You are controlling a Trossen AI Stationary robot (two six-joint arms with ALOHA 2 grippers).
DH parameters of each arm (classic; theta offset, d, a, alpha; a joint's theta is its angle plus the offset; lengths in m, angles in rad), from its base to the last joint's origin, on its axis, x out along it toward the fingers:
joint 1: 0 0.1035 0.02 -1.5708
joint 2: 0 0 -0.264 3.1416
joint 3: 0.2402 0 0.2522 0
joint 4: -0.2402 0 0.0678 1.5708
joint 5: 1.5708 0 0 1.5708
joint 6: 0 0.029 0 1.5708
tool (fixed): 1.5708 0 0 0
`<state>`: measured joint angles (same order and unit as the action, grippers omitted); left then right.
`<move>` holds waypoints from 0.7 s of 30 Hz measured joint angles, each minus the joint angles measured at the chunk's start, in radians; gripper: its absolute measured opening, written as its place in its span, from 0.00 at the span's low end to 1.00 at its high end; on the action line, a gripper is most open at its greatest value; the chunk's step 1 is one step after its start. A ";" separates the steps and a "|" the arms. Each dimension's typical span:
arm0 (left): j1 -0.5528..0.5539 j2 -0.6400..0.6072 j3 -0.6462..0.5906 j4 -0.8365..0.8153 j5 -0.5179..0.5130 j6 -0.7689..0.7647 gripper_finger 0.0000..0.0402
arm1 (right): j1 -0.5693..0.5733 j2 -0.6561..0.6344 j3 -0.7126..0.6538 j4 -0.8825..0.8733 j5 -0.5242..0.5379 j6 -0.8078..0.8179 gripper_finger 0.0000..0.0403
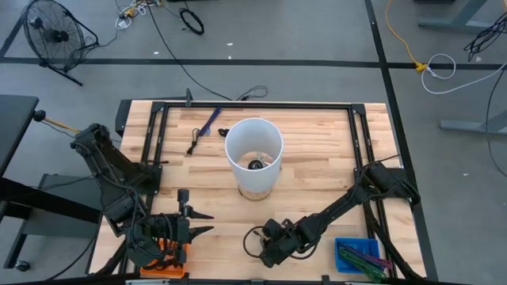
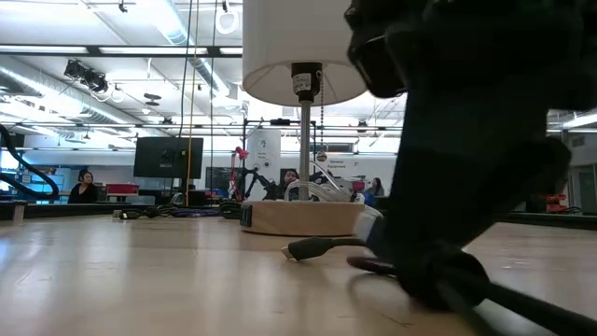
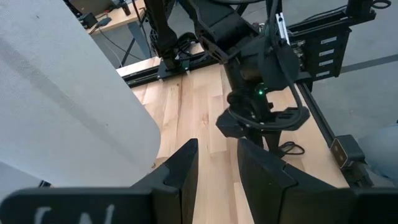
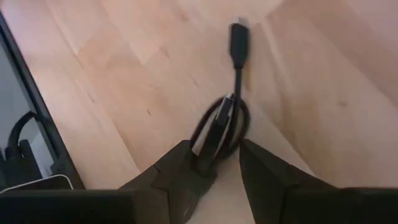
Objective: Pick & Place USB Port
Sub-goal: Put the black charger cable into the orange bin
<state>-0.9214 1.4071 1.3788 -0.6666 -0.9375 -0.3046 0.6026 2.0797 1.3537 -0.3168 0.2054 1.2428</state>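
Observation:
The USB cable [image 4: 224,121] is black and bunched into a small coil. Its plug [image 4: 238,37] sticks out and lies flat on the wood, as the low view also shows for the plug [image 2: 308,248]. My right gripper [image 4: 214,149] is open and low over the table near its near edge. Its fingers stand on either side of the coil [image 1: 253,240]. My left gripper [image 1: 204,222] waits open at the near left, pointing toward the right arm, with nothing between its fingers. My right gripper comes down at a slant onto the coiled part of the cable [image 4: 208,140], one finger on each side of the bunch. I cannot tell whether the fingers touch it. The whole cable lies on the table.
A lamp with a white shade [image 1: 253,146] on a wooden base [image 2: 303,217] stands mid-table, just beyond the cable. A blue bin [image 1: 360,255] sits at the near right corner and a blue-and-black cord [image 1: 207,123] lies at the far side. A black metal frame [image 1: 261,106] borders the table.

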 joint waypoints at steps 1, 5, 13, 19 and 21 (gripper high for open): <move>0.000 0.000 0.000 0.000 0.000 0.000 0.29 | -0.001 0.006 0.000 0.019 -0.001 -0.018 0.34; 0.000 0.000 0.000 0.000 0.000 0.000 0.29 | -0.009 0.009 0.000 0.059 -0.013 -0.054 0.23; 0.000 0.000 0.000 0.000 0.000 0.000 0.29 | -0.015 0.007 0.000 0.076 -0.003 -0.132 0.01; 0.001 0.000 0.000 0.014 0.000 0.000 0.29 | -0.034 -0.077 0.000 0.075 0.031 -0.234 0.00; 0.005 0.000 0.000 0.021 0.000 0.000 0.29 | -0.039 -0.121 0.000 0.076 0.068 -0.284 0.00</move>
<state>-0.9164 1.4071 1.3788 -0.6452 -0.9375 -0.3046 0.5635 1.9592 1.3533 -0.2406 0.2730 0.9586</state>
